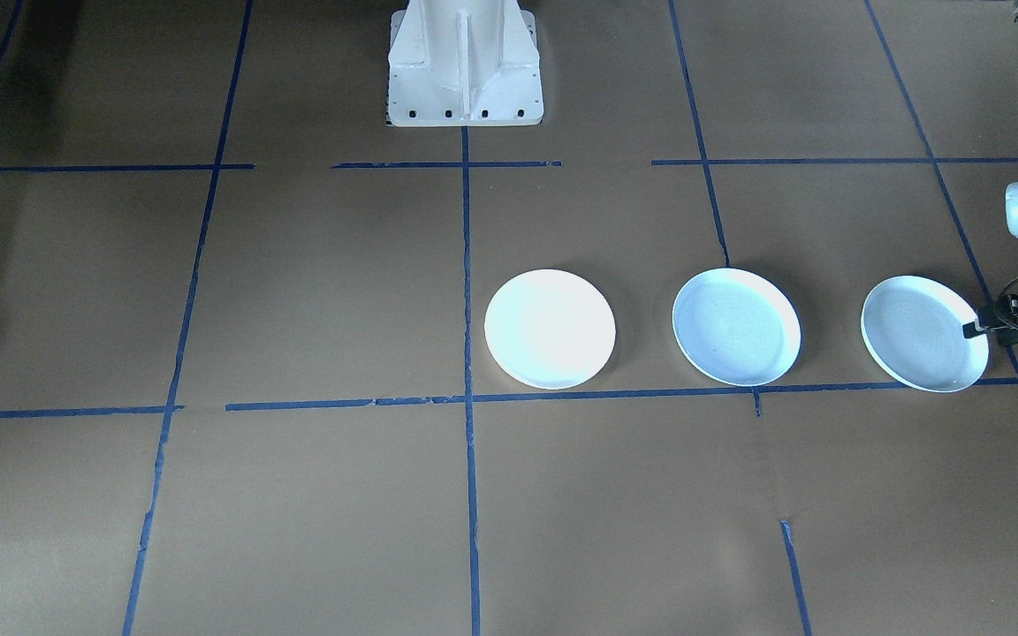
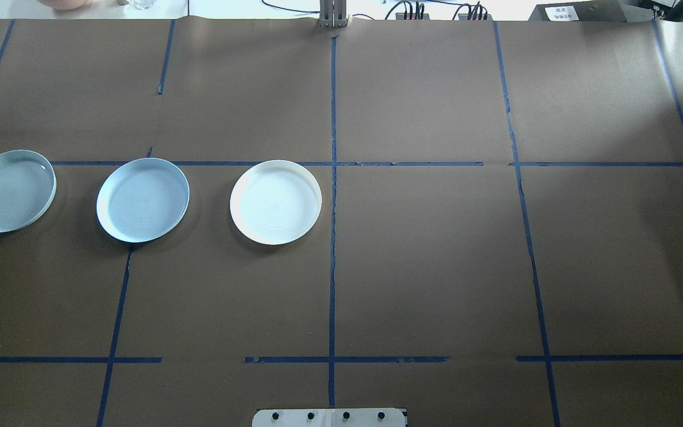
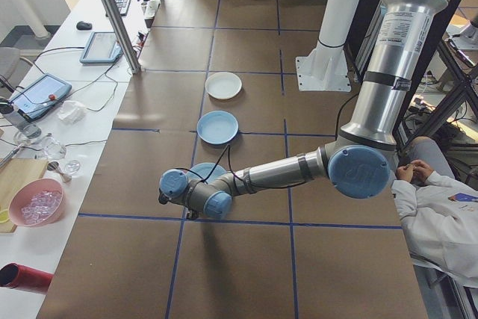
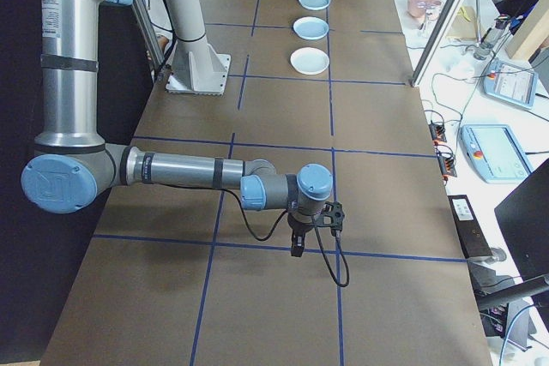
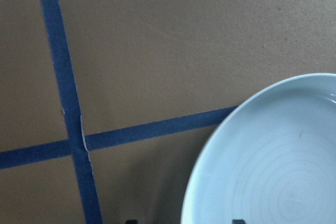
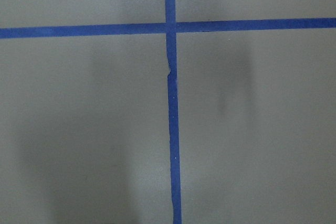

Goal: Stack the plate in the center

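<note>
- The tabletop (image 2: 436, 267) is carrying three plates in a row left of centre in the overhead view.
- The outer plate (image 2: 9, 191) is sitting at the left edge, its rim between the left end effector's (image 1: 977, 328) fingers; whether they are clamping is unclear.
- The right end effector (image 4: 296, 242) is hanging over bare tabletop; its opening cannot be told.

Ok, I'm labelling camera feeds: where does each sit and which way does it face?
Front-facing: across the table, facing the robot base; left gripper at outer plate.
Overhead: behind robot, looking forward; same plate, base edge.
Exterior left: table's left end; left arm near.
Exterior right: opposite end; right arm near.
Left wrist: down on outer plate's rim.
Right wrist: down on blue tape.
</note>
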Controlling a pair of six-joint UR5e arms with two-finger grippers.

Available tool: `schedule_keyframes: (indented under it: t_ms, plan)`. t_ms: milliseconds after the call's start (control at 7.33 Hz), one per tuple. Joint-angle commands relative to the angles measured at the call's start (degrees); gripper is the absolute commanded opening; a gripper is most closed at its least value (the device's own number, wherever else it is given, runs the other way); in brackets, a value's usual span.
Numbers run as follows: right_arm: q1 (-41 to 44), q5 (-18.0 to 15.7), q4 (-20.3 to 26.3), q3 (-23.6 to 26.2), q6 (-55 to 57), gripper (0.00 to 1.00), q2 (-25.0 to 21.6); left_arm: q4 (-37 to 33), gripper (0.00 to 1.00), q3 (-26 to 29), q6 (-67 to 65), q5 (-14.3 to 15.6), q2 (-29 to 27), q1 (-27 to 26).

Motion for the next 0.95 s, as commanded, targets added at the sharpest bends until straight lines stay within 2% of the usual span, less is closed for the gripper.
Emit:
schedule_keyframes:
  t_ms: [0, 136, 545, 818]
  plan:
    - [0.00, 0.00, 0.00, 0.06, 0.00, 1.00, 0.00, 0.07, 0.01, 0.01, -0.09, -0.06, 0.00, 0.16]
    - [0.00, 0.00, 0.00, 0.06, 0.00, 1.00, 0.00, 0.33, 0.00, -0.25, 0.00, -0.75, 0.17, 0.16]
    - [0.00, 0.00, 0.00, -0.03, 0.00, 1.00, 0.00, 0.33, 0.00, -2.43, -0.17, -8.82, 0.35, -2.29]
    - [0.00, 0.00, 0.00, 0.06, 0.00, 1.00, 0.00, 0.33, 0.00, -5.60, -6.45, -9.81, -0.08, -1.52]
